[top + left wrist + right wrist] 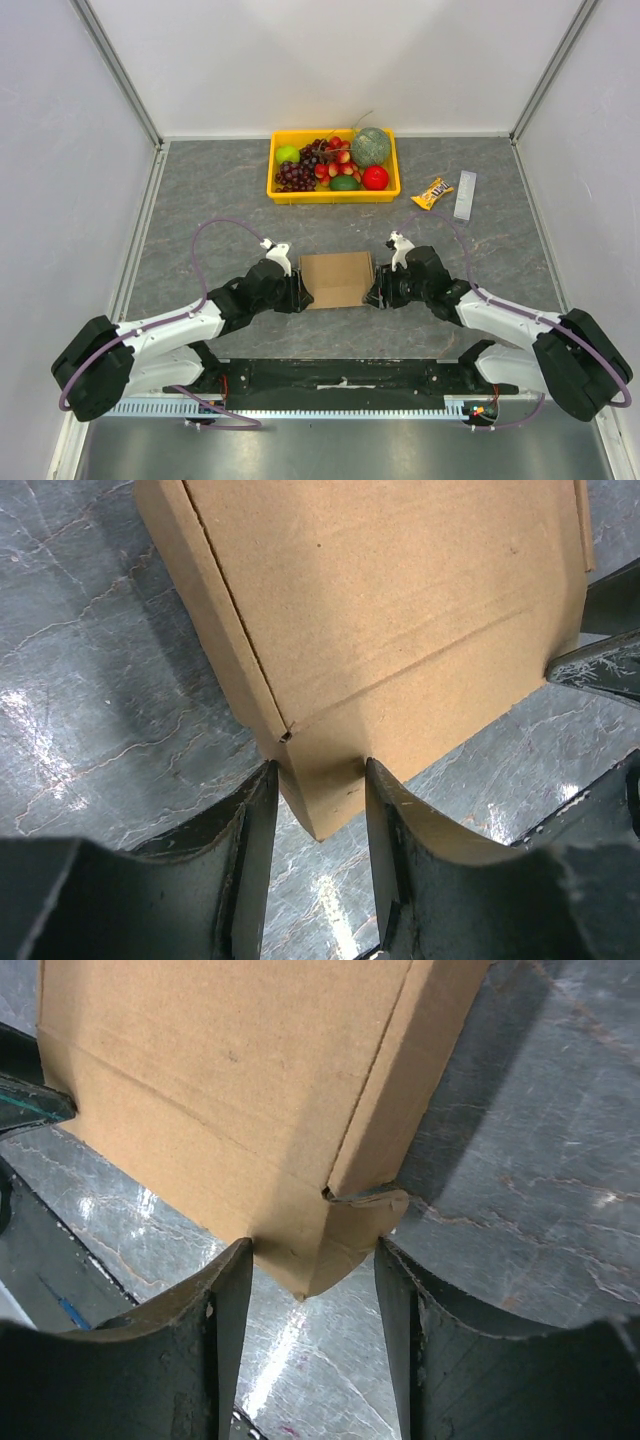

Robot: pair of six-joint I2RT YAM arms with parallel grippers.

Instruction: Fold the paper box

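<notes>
Brown paper box, folded into a carton w/ creased edges, sat btwn claws: left claw clamped one corner, right claw straddled opp. corner, grip unclear.

Both wrist views cut off the cardboard box at the top edge. Whether the right gripper actually pinches its corner is unclear.

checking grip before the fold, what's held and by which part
The left gripper pinches the paper box by one corner; right gripper straddles another, grip unclear.
</notes>
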